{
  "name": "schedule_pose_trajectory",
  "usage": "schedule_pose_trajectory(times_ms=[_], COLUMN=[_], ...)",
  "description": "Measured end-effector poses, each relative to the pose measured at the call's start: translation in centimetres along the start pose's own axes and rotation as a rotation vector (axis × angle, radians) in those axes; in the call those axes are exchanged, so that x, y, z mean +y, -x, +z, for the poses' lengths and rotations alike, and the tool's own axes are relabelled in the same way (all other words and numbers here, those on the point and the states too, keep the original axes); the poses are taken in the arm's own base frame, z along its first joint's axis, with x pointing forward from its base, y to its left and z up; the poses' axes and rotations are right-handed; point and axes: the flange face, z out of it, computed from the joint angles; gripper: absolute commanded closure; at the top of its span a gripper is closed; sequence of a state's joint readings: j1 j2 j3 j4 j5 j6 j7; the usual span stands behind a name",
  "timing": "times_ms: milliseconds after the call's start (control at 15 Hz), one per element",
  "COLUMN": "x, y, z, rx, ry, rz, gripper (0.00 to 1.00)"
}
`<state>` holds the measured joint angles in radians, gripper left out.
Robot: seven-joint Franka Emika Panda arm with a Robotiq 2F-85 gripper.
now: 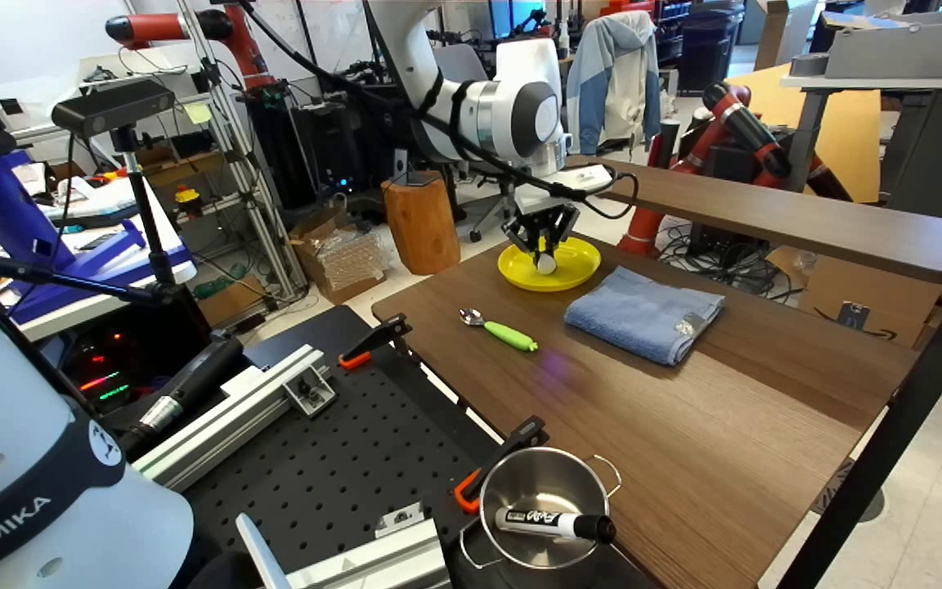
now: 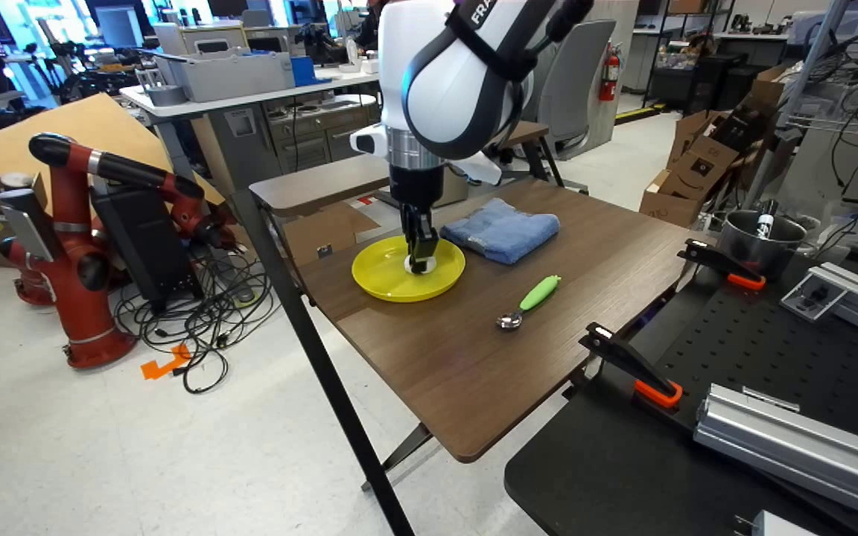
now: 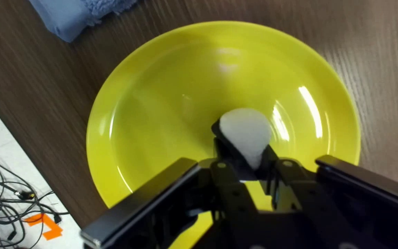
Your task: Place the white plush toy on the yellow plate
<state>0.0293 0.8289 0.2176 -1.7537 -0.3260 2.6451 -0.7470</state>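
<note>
Placement judged nearly complete. The small, roundish, soft white plush toy (image 3: 246, 126) is inside the rim of the round, glossy yellow plate (image 3: 171, 86), near its middle, and the plate rests on the brown, wood-grained table (image 1: 667, 425). The black, 2-jawed claw (image 1: 545, 252) is closed about the toy, pinching it from either side; release not yet made. Whether the toy bears on the plate or is held just above it cannot be determined from the 3 views. Outstanding, in my judgement: confirm contact, part the jaws, withdraw upward without dragging the toy. Markings: a white, rounded arm housing (image 1: 54, 483) reads "EMIKA" on its dark band; in an exterior view, a white arm link (image 2: 447, 108) shows "FRA", the remainder cut off or unclear. A white, cylindrical marker (image 1: 545, 520) with a black cap, leaning in the shiny, round steel pot (image 1: 573, 474), appears to be lettered "EXPO". A brown cardboard box (image 1: 863, 282) carries a curved arrow resembling the Amazon mark. The pale tag (image 1: 690, 325) on the folded, fuzzy blue cloth (image 1: 630, 311) is illegible.
</note>
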Motion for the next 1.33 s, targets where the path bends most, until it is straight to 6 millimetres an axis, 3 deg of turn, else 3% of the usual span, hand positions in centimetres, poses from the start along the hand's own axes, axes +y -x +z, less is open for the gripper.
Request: schedule_pose_trajectory(times_ms=[467, 733, 1133, 1333], x=[0.1, 0.1, -0.6, -0.8], y=[-1.4, -2.2, -2.8, -2.6], z=[-0.3, -1.7, -8.5, -7.6], rx=[-0.01, -0.001, 0.017, 0.01], ry=[-0.003, 0.016, 0.08, 0.069], rz=[-0.013, -0.019, -0.006, -0.004], gripper=[0.02, 0.0, 0.0, 0.0])
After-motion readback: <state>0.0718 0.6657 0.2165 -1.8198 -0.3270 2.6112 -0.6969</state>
